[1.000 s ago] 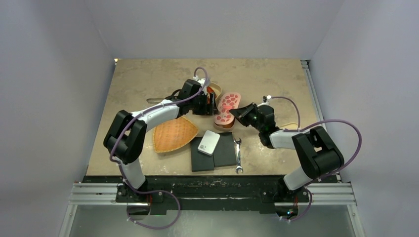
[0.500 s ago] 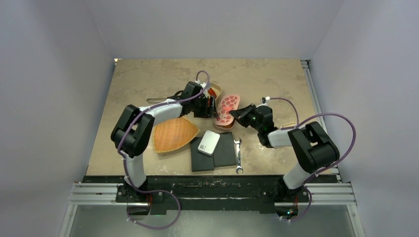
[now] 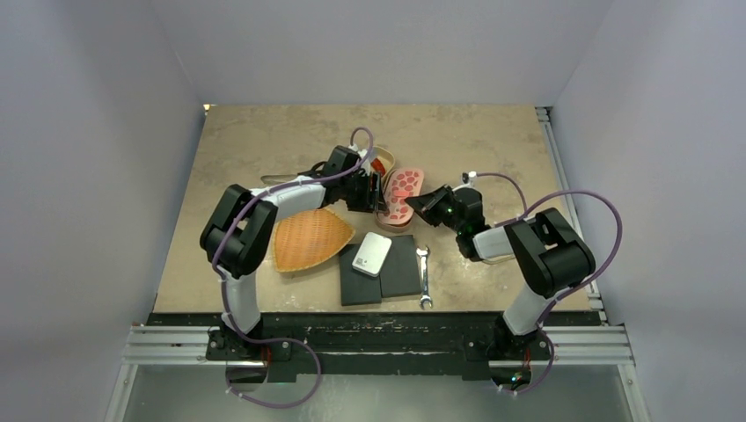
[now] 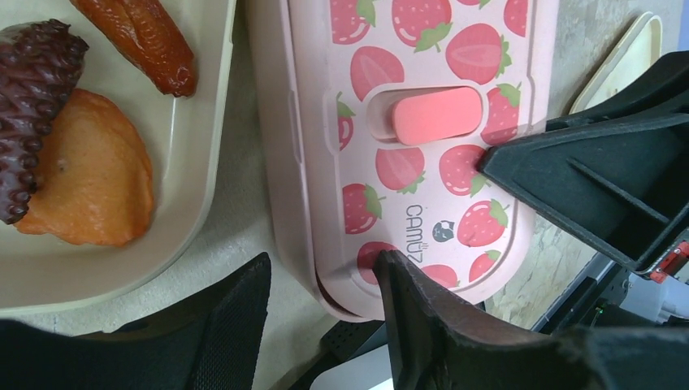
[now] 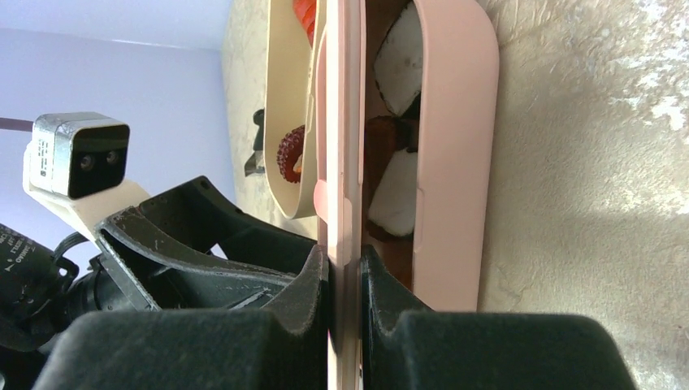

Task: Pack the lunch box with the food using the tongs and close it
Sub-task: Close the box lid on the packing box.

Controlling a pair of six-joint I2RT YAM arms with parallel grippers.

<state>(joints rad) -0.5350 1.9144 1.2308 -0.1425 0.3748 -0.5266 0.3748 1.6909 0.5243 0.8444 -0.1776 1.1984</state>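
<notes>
The pink lunch box (image 5: 455, 122) lies mid-table with white and dark food (image 5: 390, 203) inside. Its strawberry-printed lid (image 4: 422, 162) stands partly raised over it. My right gripper (image 5: 345, 260) is shut on the lid's edge (image 3: 403, 189). My left gripper (image 4: 321, 280) is open and straddles the box's near corner, one fingertip (image 4: 406, 301) touching the lid top and the other over bare table. An orange piece (image 4: 89, 175), a dark brown piece (image 4: 32, 122) and a red-brown piece (image 4: 142, 41) lie in a cream tray (image 4: 195, 162) beside it. Slim dark tongs (image 3: 280, 179) lie behind the left forearm.
A wicker basket (image 3: 308, 237) sits in front of the left gripper (image 3: 365, 189). Two black pads (image 3: 400, 272) with a white device (image 3: 372, 253) on them lie near the front. A silver wrench (image 3: 424, 277) lies beside them, below the right gripper (image 3: 422, 207). A cream lid (image 4: 626, 57) lies right of the box.
The right gripper has carried the lid very slightly to the left. The left gripper's jaws have narrowed at the box's corner.
</notes>
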